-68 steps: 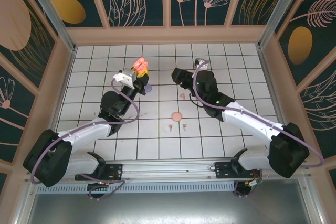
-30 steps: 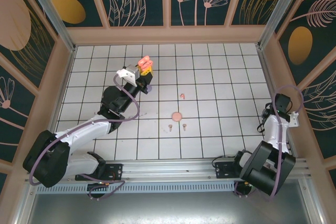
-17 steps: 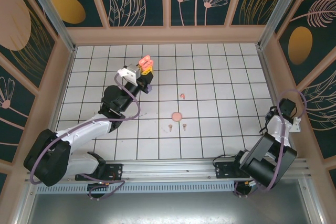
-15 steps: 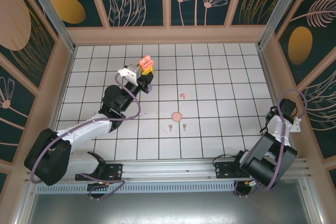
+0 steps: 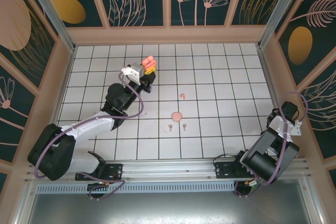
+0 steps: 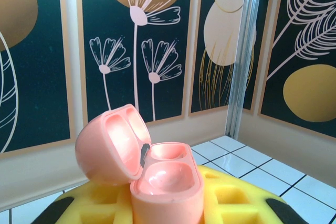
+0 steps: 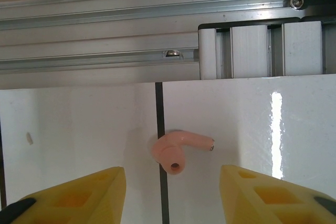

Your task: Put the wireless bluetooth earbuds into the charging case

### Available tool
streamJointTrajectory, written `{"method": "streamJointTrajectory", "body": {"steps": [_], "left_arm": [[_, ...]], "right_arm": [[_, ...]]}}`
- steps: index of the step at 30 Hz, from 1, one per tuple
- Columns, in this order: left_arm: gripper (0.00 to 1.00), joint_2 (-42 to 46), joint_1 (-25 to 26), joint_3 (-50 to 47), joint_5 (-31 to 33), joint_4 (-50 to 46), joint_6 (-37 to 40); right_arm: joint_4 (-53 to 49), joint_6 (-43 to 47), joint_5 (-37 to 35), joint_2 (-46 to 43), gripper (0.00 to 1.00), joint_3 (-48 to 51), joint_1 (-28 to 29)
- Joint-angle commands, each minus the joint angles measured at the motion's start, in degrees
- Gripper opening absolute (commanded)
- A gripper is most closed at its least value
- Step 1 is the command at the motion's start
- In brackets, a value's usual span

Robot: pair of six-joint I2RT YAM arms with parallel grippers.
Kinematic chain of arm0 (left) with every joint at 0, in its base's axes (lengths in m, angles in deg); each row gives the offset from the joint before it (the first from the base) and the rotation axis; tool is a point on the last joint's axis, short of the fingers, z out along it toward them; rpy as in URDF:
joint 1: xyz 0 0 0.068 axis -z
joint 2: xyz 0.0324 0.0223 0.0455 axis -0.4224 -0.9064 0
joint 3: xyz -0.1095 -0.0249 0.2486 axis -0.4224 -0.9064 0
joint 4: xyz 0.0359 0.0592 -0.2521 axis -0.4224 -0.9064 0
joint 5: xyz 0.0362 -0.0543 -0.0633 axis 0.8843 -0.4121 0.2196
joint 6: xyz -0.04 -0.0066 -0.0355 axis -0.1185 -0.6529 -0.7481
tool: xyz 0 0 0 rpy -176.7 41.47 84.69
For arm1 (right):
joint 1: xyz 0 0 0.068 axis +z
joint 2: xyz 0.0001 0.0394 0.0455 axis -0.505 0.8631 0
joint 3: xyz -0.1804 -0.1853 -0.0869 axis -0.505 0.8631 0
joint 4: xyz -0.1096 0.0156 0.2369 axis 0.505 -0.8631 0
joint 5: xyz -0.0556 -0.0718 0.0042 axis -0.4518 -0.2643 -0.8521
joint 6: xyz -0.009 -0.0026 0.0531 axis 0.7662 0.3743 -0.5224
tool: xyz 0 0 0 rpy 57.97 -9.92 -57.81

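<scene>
Left claw (image 5: 149, 67): clenched on open coral-pink charging case (image 6: 164, 179), raised off bench (image 5: 220, 77). Right claw (image 7: 173, 192): released, fingers apart, hovering over pink earbud (image 7: 176, 153) lying on white tile near metal rail (image 7: 105, 40)

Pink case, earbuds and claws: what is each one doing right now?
Charging case: lid open, both cups empty.
Left claw: shut on the charging case.
Right claw: open, holding nothing.
Pink earbud: lying loose on a white tile, untouched.
Two small earbuds: lying loose mid-table.
</scene>
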Motion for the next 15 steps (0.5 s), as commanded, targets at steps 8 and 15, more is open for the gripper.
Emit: {"method": "streamJointTrajectory", "body": {"steps": [8, 15], "left_arm": [[0.00, -0.80, 0.43, 2.18, -0.41, 3.22, -0.46], [0.00, -2.15, 0.42, 3.09, -0.40, 3.25, -0.45]], "right_arm": [[3.44, 1.71, -0.61, 4.50, 0.47, 1.17, -0.58], [4.80, 2.28, -0.37, 6.85, 0.38, 0.90, -0.58]]}}
